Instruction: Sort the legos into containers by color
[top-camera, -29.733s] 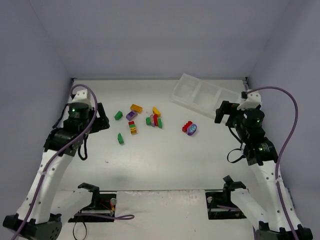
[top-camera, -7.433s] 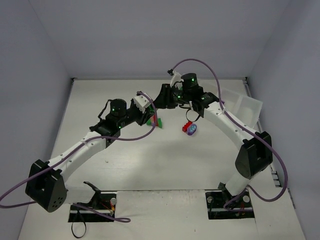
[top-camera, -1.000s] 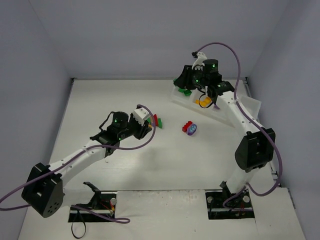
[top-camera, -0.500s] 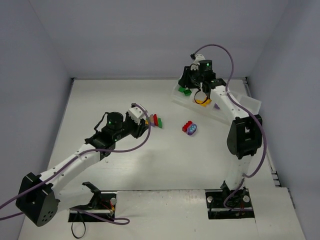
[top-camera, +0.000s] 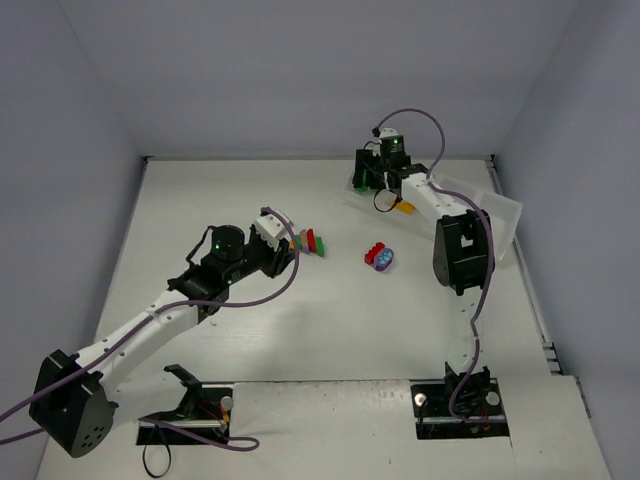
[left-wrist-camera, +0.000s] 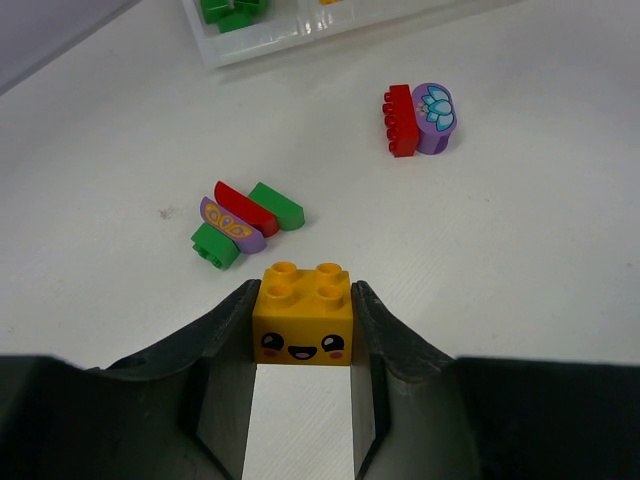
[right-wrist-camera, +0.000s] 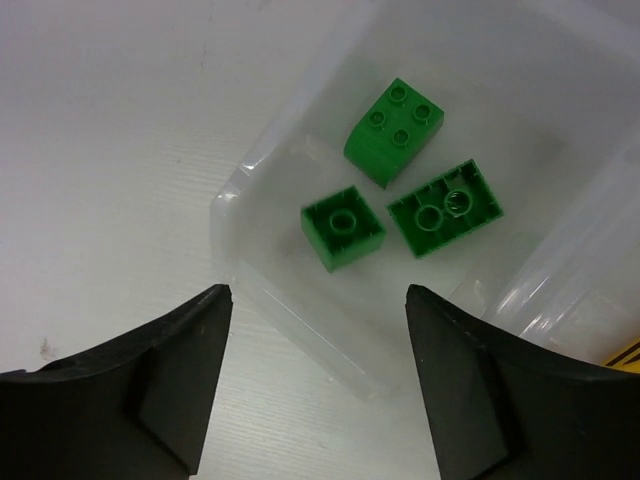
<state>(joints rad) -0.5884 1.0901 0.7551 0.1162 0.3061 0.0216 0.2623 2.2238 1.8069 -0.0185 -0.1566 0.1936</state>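
Observation:
My left gripper (left-wrist-camera: 302, 300) is shut on an orange-yellow brick with a smiling face (left-wrist-camera: 302, 318) and hangs over the table near a small cluster of legos (top-camera: 312, 241): two green bricks, a red one and a purple butterfly piece (left-wrist-camera: 232, 222). A red brick (left-wrist-camera: 400, 120) touches the rounded purple piece (left-wrist-camera: 434, 103) further right. My right gripper (right-wrist-camera: 318, 300) stands open and holds nothing above the near rim of the end compartment of the containers tray (right-wrist-camera: 290, 105). Three green bricks (right-wrist-camera: 396, 130) lie in that compartment.
The long translucent tray (top-camera: 480, 205) lies slanted at the back right, with an orange-yellow piece (top-camera: 405, 207) in its second compartment. Grey walls close the table on three sides. Both arms reach toward the table's middle and back.
My right gripper has opened over the tray's end compartment and shifted left along the tray. The left gripper, now shut on the yellow brick, has moved right and down.

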